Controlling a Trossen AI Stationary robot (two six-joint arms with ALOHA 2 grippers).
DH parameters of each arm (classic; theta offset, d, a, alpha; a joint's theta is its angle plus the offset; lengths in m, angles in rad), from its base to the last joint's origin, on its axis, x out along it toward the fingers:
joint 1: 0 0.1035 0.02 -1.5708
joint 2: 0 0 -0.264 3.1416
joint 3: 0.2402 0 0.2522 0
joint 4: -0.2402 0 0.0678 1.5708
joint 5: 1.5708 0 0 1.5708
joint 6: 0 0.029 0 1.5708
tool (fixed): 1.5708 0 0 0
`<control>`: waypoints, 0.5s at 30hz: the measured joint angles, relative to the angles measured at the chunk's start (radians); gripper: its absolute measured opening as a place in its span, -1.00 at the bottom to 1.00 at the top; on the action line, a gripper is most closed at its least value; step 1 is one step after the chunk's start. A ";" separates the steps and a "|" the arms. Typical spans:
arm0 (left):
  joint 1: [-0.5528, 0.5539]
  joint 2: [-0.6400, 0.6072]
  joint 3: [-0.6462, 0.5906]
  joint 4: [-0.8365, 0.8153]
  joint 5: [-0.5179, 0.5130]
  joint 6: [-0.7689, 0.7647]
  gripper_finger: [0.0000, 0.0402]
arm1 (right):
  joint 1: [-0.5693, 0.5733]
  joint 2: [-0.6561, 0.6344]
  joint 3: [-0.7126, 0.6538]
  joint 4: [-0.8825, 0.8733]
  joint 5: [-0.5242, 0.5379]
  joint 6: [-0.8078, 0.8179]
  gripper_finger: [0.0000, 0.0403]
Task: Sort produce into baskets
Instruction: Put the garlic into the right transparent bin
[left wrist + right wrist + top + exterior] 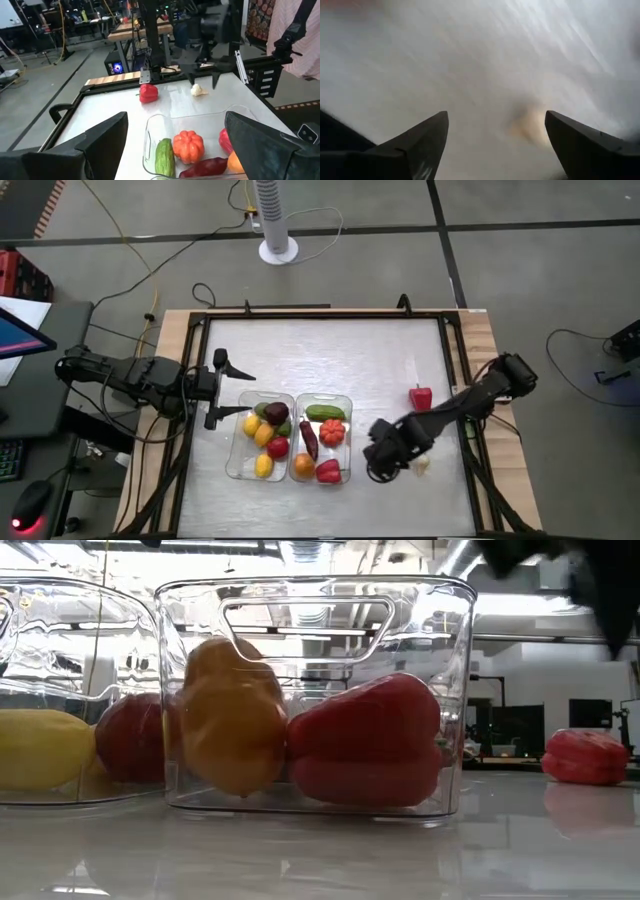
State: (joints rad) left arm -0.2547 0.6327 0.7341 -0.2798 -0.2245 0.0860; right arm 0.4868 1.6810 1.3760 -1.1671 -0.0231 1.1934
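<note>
Two clear trays stand side by side at the table's middle, the left tray (236, 442) and the right tray (349, 402). Each holds several produce pieces, among them, in the right tray, a green cucumber (164, 156), an orange ribbed piece (188, 146) and a red pepper (365, 740). A red pepper (421, 397) and a whitish garlic piece (421, 465) lie on the table right of the trays. My right gripper (204, 81) is open and points down well above the table near the garlic (198, 90), touching nothing. My left gripper (228, 391) is open and empty, left of the trays.
A raised dark frame (455, 340) borders the table top. Bare table lies beyond the trays toward the far edge (320, 350). The loose red pepper (585, 755) sits close beside my right arm (470, 400).
</note>
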 joint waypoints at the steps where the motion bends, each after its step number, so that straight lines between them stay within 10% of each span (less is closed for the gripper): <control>1: 0.000 0.000 0.000 0.000 0.000 -0.002 0.59 | 0.017 -0.001 -0.011 -0.030 -0.024 0.041 0.79; 15: 0.000 0.000 0.000 0.000 -0.003 -0.005 0.59 | 0.157 0.000 -0.237 -0.009 -0.199 0.319 0.65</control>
State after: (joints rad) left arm -0.2549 0.6327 0.7341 -0.2799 -0.2271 0.0811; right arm 0.6434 1.6810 1.1392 -1.1765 -0.2217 1.5125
